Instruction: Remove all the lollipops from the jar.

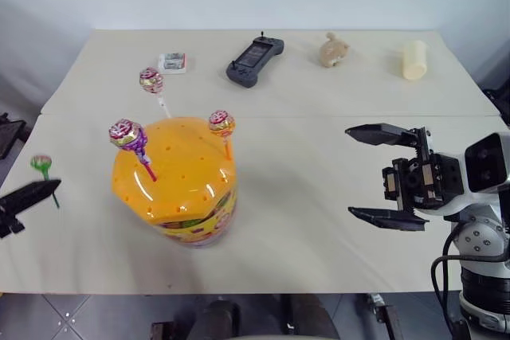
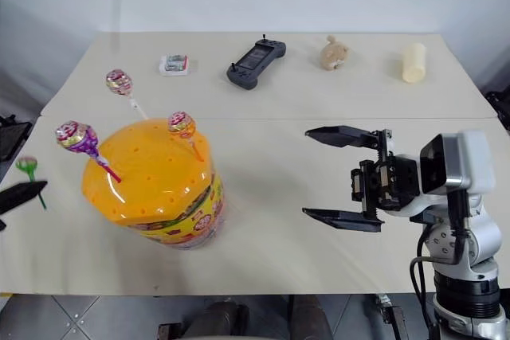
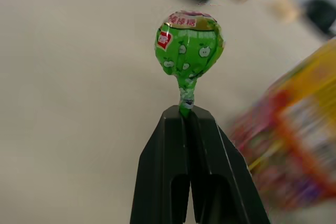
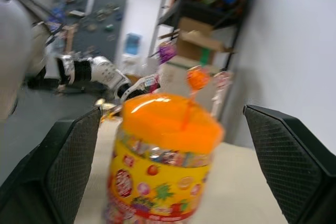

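While the left hand (image 3: 186, 116) grips a green-wrapped lollipop (image 3: 189, 45) by its stick, the right hand (image 1: 386, 174) stands open beside the orange-lidded clear plastic jar (image 1: 179, 185).

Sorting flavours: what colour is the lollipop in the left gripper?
Green lollipop with apple prints, clearest in the left wrist view.

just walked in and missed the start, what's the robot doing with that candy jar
It is pulling lollipops out of the jar. The left end effector is shut on the stick of the green lollipop, held out over the table to the jar's left. Three lollipops are still stuck in the orange lid: magenta, orange and white. The right end effector is open, on the jar's right, holding nothing.
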`<control>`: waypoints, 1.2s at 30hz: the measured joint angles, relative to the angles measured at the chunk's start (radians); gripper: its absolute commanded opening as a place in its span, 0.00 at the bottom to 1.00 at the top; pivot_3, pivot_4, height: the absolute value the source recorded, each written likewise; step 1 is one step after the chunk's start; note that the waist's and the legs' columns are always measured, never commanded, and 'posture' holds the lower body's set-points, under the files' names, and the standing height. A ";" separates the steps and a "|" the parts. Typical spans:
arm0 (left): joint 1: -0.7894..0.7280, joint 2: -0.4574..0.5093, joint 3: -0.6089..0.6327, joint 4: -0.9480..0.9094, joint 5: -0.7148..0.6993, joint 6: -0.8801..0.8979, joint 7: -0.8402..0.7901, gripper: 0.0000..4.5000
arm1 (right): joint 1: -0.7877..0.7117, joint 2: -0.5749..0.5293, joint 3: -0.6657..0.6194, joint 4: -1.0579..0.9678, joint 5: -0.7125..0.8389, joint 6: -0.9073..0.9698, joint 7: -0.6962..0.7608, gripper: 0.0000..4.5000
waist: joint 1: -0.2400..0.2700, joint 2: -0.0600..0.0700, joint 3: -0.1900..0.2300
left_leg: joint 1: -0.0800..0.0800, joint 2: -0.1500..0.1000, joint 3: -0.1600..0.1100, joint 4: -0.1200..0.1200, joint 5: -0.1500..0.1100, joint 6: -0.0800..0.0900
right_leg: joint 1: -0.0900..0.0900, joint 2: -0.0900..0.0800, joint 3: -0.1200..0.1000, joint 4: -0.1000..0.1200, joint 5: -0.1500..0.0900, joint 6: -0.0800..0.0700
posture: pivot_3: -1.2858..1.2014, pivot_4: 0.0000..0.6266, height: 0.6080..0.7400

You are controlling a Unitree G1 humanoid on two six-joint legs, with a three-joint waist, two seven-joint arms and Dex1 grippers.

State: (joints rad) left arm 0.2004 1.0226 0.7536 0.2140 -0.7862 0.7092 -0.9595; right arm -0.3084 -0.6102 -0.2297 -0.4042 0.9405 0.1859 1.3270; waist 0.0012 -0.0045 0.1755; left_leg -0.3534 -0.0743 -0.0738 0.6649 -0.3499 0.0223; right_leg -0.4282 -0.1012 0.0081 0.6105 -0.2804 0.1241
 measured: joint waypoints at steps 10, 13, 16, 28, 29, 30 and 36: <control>0.068 -0.079 -0.064 -0.032 0.132 0.003 0.103 0.27 | 0.022 -0.014 0.009 0.022 -0.060 -0.014 0.055 1.00 | 0.012 -0.001 0.000 | 0.000 0.001 0.000 0.000 -0.001 0.000 | 0.000 0.000 0.000 0.000 0.000 0.000 | 0.52 0.24 1.00; 0.078 -0.079 -0.053 -0.044 0.136 0.014 0.097 0.48 | 0.030 -0.016 0.005 0.022 -0.062 -0.014 0.055 1.00 | 0.009 -0.001 0.000 | 0.000 0.001 0.000 0.000 -0.001 -0.001 | -0.001 0.000 0.000 0.000 0.000 0.000 | 0.52 0.24 1.00; 0.082 -0.076 -0.006 -0.032 0.136 -0.008 0.062 0.68 | 0.032 -0.027 -0.021 0.035 -0.061 -0.013 0.050 1.00 | 0.005 -0.001 0.000 | 0.000 0.001 0.000 0.000 -0.001 -0.001 | 0.000 0.000 0.000 0.000 0.000 0.000 | 0.52 0.24 1.00; -0.085 -0.001 0.164 -0.134 -0.116 -0.019 -0.323 1.00 | -0.034 -0.021 -0.078 0.023 -0.017 -0.016 -0.068 1.00 | 0.012 0.002 0.001 | 0.000 0.001 -0.001 0.001 -0.001 -0.001 | 0.000 -0.001 -0.002 0.000 0.000 0.000 | 0.52 0.24 1.00; -0.120 0.001 0.150 -0.162 -0.136 -0.012 -0.317 1.00 | -0.044 -0.021 -0.080 0.017 -0.011 -0.013 -0.082 1.00 | 0.013 0.002 0.001 | 0.000 0.001 -0.002 0.001 -0.001 -0.002 | 0.000 -0.001 -0.002 0.000 0.000 -0.001 | 0.52 0.24 1.00; -0.201 -0.001 0.103 -0.178 -0.157 0.001 -0.301 1.00 | -0.041 -0.023 -0.098 0.011 -0.004 -0.010 -0.098 1.00 | 0.017 0.002 0.001 | 0.000 0.001 -0.002 0.001 -0.001 -0.002 | 0.001 -0.001 -0.002 0.000 0.000 -0.001 | 0.52 0.24 1.00; -0.668 -0.090 -0.231 -0.199 -0.167 -0.001 -0.214 1.00 | -0.009 -0.050 -0.155 -0.003 0.028 0.012 -0.156 1.00 | 0.018 0.002 0.001 | -0.001 0.000 0.000 0.003 0.000 -0.002 | -0.001 0.002 -0.004 0.005 0.001 -0.001 | 0.52 0.24 1.00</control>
State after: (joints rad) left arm -0.4672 0.9329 0.5225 0.0146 -0.9537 0.7082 -1.1737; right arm -0.3170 -0.6602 -0.3844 -0.4075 0.9681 0.1983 1.1711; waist 0.0189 -0.0028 0.1765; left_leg -0.3544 -0.0745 -0.0742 0.6679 -0.3503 0.0205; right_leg -0.4295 -0.0990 0.0045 0.6152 -0.2793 0.1233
